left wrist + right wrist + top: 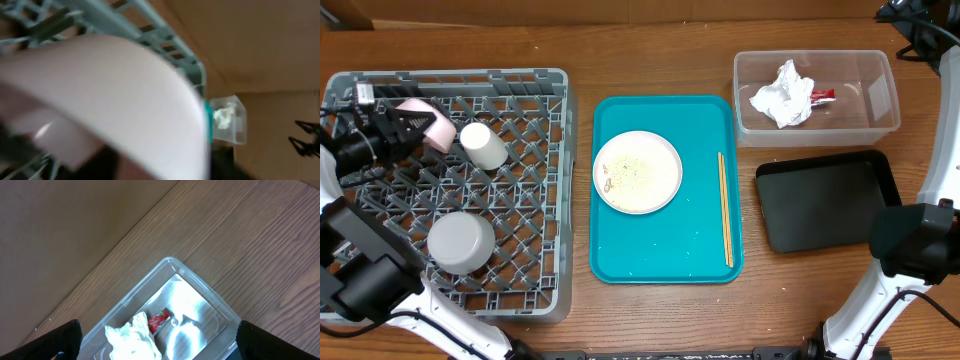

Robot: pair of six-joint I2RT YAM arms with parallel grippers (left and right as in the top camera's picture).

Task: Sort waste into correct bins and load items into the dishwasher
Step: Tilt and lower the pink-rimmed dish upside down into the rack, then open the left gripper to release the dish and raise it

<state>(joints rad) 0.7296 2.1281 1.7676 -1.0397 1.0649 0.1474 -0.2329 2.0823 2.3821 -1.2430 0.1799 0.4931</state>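
Nothing is in hand: the small pinkish-white bowl [435,124] is let go, tilted on edge over the rear left corner of the dish rack [520,74]. The left gripper [413,126] is opening at the bowl. The left wrist view is filled by the bowl and is too blurred to show the fingers. The white cup [483,145] lies just beside the bowl, and the grey-green bowl [461,242] sits inverted near the rack's front.

Hazards:
- This tilt may let the bowl roll onto the cup.
- A shallow rim pinch may slip.

On the teal tray [660,250], the white plate [650,185] carries crumbs [623,168]. Tipping the plate before emptying it would scatter them. The chopsticks [725,210] are thin and could drop through the lattice floor.

The clear tub [880,92] holds the napkin [782,93] and the red wrapper [823,96]. The black tray [825,200] holds nothing. The right gripper [158,336] hangs above the tub, fingers spread, holding nothing.
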